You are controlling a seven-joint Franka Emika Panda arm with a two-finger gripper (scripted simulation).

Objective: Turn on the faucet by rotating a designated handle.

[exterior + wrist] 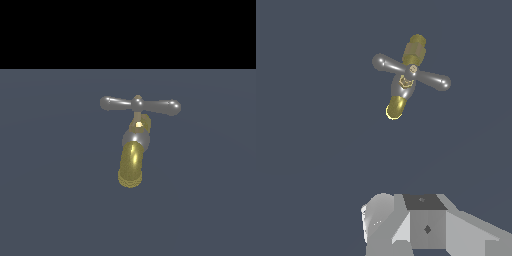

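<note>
Handle [139,104] atop faucet [133,155], crosswise over spout; end effector well apart.

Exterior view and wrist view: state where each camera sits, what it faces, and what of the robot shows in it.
Exterior view: off the arm, raised and tilted down at the faucet, spout mouth toward the camera, handle crosswise; no part of the robot shows.
Wrist view: on the wrist, looking nearly straight down at the faucet from well away; grey parts of the robot's own hand fill one edge, fingers not discernible.
Shared: faucet, handle and the bare grey floor.
</note>
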